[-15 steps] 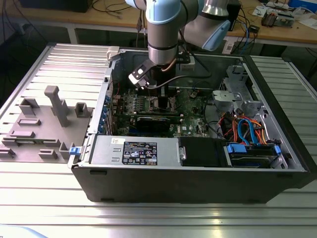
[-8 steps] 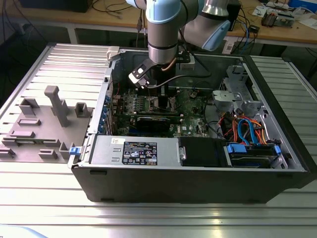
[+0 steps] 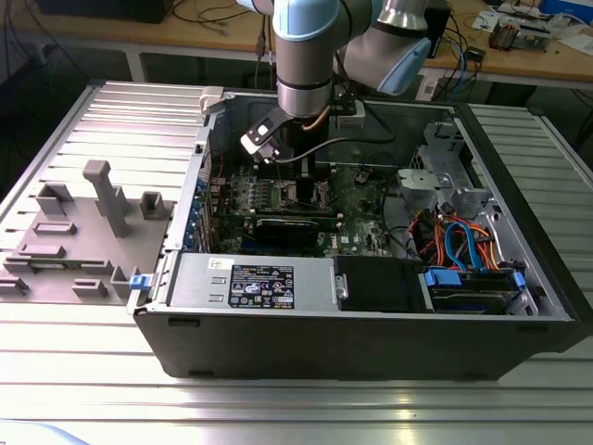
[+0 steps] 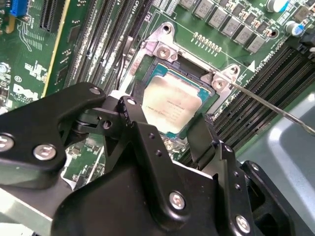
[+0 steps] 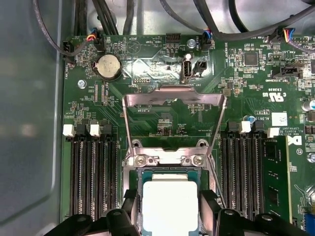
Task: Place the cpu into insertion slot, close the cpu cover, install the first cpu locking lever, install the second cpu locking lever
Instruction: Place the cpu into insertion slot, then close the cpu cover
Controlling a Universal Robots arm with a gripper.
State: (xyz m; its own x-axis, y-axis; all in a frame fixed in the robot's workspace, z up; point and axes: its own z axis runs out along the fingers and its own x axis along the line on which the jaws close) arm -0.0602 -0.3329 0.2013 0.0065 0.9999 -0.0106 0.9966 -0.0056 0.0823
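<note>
The cpu [image 4: 172, 103] [image 5: 170, 204], a flat square chip with a pale metal top, lies level in the insertion slot [image 4: 194, 73] [image 5: 170, 169] on the green board. My gripper [image 4: 170, 115] [image 5: 170, 209] straddles it, its black fingers [image 4: 133, 110] part open on two opposite sides of the chip. The cpu cover [image 5: 174, 93], a thin silvery frame, stands swung back from the slot on its hinge. A thin metal locking lever [image 4: 275, 109] [image 5: 215, 169] sticks out unlatched beside the slot. In the exterior view my gripper [image 3: 296, 176] reaches down into the open computer case.
Long memory slots [image 5: 93, 182] [image 5: 243, 177] flank the socket on both sides. The case [image 3: 371, 334] holds a power supply [image 3: 259, 283], a black card [image 3: 296, 227], drive cages and blue and orange cables [image 3: 459, 246]. A grey fixture [image 3: 93, 222] sits on the exterior view's left.
</note>
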